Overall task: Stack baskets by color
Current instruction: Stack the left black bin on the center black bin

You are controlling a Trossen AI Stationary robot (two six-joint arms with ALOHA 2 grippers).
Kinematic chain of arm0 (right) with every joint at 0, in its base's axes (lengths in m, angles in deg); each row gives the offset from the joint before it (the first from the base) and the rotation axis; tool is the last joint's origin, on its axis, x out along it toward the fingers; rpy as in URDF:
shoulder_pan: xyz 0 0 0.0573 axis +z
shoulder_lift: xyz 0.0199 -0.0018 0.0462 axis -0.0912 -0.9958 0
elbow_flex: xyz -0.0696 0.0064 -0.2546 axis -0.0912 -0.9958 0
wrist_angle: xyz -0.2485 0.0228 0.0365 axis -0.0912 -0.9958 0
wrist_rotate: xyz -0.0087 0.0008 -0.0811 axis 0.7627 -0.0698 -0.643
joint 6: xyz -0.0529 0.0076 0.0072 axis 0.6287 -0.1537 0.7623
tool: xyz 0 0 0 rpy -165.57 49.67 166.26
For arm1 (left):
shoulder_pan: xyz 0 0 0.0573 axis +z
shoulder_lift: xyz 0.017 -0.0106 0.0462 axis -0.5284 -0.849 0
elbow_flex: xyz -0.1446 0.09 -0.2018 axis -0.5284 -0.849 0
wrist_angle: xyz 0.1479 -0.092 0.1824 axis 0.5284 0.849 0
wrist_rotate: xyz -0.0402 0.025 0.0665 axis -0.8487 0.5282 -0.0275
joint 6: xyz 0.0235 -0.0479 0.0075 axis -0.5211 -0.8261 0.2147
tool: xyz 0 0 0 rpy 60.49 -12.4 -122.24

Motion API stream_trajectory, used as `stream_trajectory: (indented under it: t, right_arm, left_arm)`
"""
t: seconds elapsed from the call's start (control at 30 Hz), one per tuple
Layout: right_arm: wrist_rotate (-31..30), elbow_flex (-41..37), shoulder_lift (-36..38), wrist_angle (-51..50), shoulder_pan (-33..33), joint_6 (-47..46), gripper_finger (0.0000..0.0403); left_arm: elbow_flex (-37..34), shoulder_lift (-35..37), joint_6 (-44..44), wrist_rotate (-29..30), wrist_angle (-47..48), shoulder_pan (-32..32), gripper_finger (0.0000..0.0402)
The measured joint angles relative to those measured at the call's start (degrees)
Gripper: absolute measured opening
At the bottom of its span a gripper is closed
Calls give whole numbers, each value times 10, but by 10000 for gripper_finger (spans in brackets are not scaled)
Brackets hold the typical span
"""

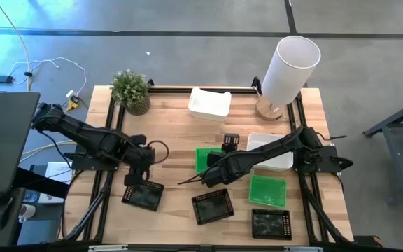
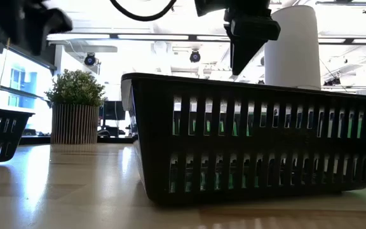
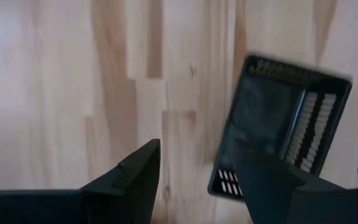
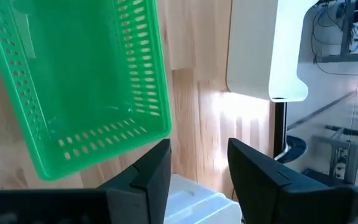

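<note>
the left end effector (image 1: 133, 179) hovers, fingers apart and empty, just beside a black basket (image 1: 143, 195) on the table (image 1: 173, 133). the right end effector (image 1: 207, 178), also apart and empty, hangs near a green basket (image 4: 79, 81).

Light wooden table (image 1: 173, 133), small potted plant (image 1: 131, 91) at its far left corner, tall white cylinder (image 1: 289, 66) on a wooden base at far right

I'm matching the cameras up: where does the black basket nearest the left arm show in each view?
High view: black basket at lower left, toward the table's front edge.
Low view: at the left edge, cut off.
Left wrist view: right of centre, past the left gripper.
Right wrist view: not in it.
Landmark: potted plant, in the high and low views.
</note>
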Motion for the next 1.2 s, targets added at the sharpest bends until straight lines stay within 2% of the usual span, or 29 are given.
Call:
stream_trajectory:
  t: [0.33, 0.57, 0.7, 1.2]
  right_arm:
    - [-1, 0, 0, 1, 0, -1, 144]
    - [3, 0, 0, 9, 0, -1, 144]
    - [6, 0, 0, 9, 0, -7, 144]
    - [7, 0, 0, 10, 0, -10, 144]
  left_arm:
    - [-66, 0, -66, -27, -16, -44, 184]
    - [-114, 0, -91, -33, -69, -66, 184]
    - [-140, 0, -103, -60, -98, -73, 184]
    - [-221, 0, -131, -62, -182, -79, 184]
